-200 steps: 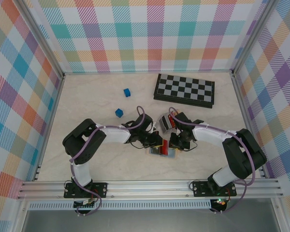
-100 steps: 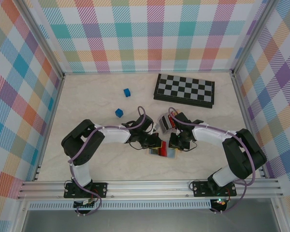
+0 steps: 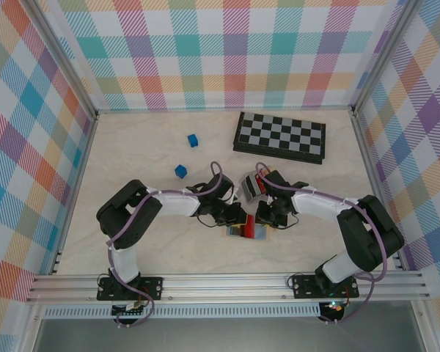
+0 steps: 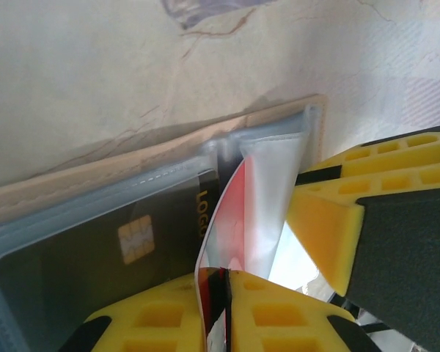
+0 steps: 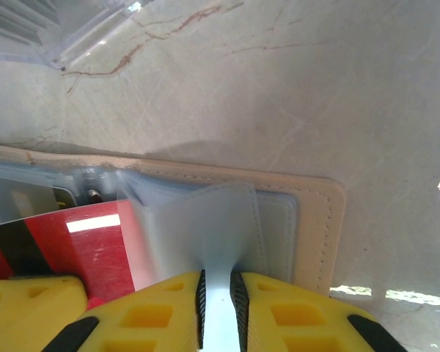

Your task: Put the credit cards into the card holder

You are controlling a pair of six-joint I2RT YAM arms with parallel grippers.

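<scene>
The tan card holder [image 3: 259,233] lies open on the table between both arms. My left gripper [image 3: 237,218] is shut on the edge of a red credit card [image 4: 231,220], which stands tilted with its far end in a clear pocket of the card holder [image 4: 161,143]. A black credit card [image 4: 117,253] with a gold chip sits in the pocket beside it. My right gripper [image 5: 218,279] is shut on a blue-grey inner pocket flap [image 5: 205,220] of the card holder [image 5: 326,220] and lifts it. The red card [image 5: 73,249] lies just left of that flap.
A small clear plastic case [image 3: 251,185] sits just behind the grippers. A folded chessboard [image 3: 280,136] lies at the back right. Two blue cubes [image 3: 193,139] [image 3: 180,171] rest at the back left. Plaid walls close in three sides.
The left arm has shifted very slightly by the card holder. Both grips stay as they were, and the right arm holds still.
</scene>
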